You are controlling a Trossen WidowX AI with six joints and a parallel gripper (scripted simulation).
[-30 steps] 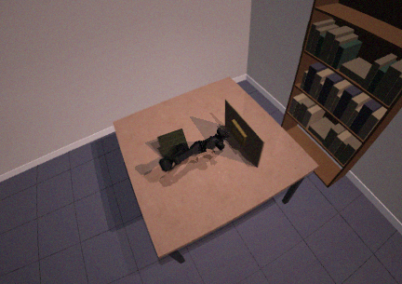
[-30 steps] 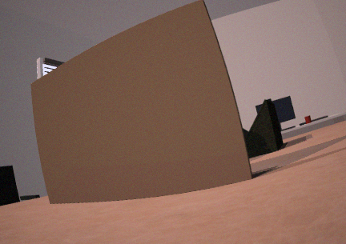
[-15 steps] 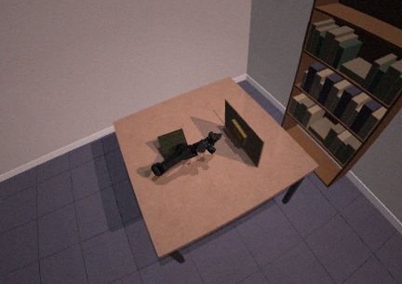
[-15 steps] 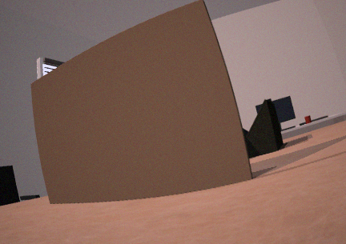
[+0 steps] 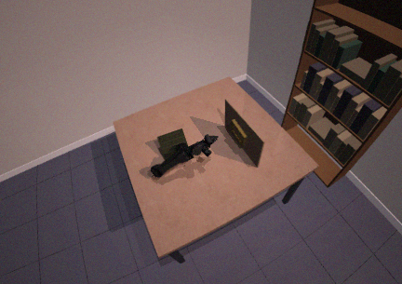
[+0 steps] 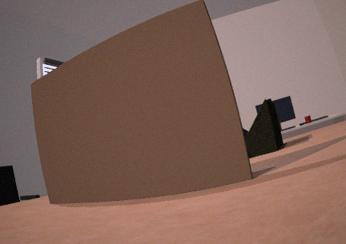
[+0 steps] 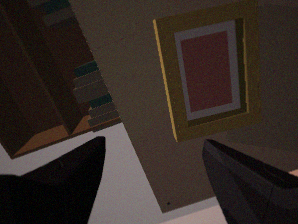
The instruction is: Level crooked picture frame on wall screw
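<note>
The gold picture frame [image 5: 239,128] [image 7: 174,80] with a red picture hangs on the front of the upright panel [image 5: 253,150] [image 6: 136,113] [image 7: 135,75]. In the wrist view it looks turned against the panel's left edge, but that view is slanted, so I cannot tell how far it is off level. My gripper [image 5: 215,139] [image 7: 155,146] is open and empty, drawn back in front of the panel. Nothing is between its fingers, and they do not touch the frame. The screw and the notched strip are hidden. The exterior view shows only the panel's back.
The panel stands upright on the table [image 5: 214,201] [image 6: 200,217]. A dark green block [image 5: 172,138] [image 6: 264,133] stands beside the arm. A bookshelf [image 5: 304,145] [image 7: 55,134] stands past the table, behind the panel.
</note>
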